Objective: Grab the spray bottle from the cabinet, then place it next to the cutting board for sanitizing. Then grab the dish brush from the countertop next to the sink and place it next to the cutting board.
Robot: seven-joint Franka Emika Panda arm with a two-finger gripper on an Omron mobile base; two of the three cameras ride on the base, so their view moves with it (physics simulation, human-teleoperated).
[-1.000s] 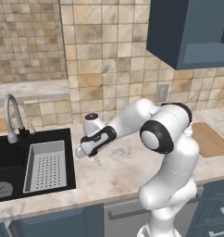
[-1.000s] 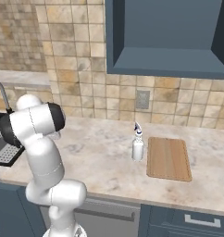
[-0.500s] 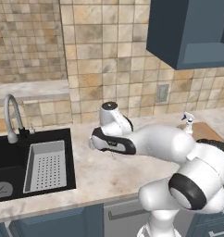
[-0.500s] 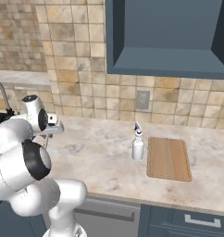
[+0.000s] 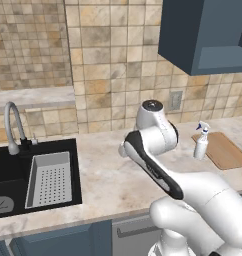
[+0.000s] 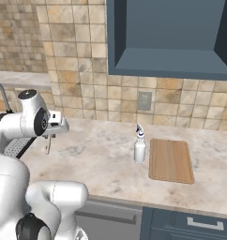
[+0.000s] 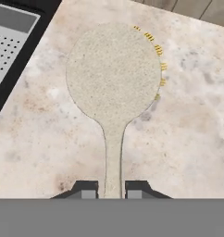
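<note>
My gripper (image 7: 112,190) is shut on the thin handle of the dish brush (image 7: 114,74), whose pale round head hangs over the marbled countertop (image 7: 188,120). From the right base camera the gripper (image 6: 49,137) hangs just above the counter, right of the sink, and the brush (image 6: 48,146) dangles from it. The white spray bottle (image 6: 139,148) stands upright at the left edge of the wooden cutting board (image 6: 170,159). The left base camera also catches the spray bottle (image 5: 200,145) and the cutting board (image 5: 227,150). The dark blue cabinet (image 6: 167,37) hangs open above.
The black sink (image 5: 8,180) holds a grey perforated tray (image 5: 49,179), with a curved tap (image 5: 10,125) behind it. That tray's corner (image 7: 12,41) lies at the upper left in the hand view. A wall outlet (image 6: 144,100) sits above the bottle. Blue drawers (image 6: 190,225) run below the counter.
The arm has swung and refolded, carrying the hand from the counter beside the sink rightward and a little up, with the dish brush in its grip. Bottle and board have not moved.
</note>
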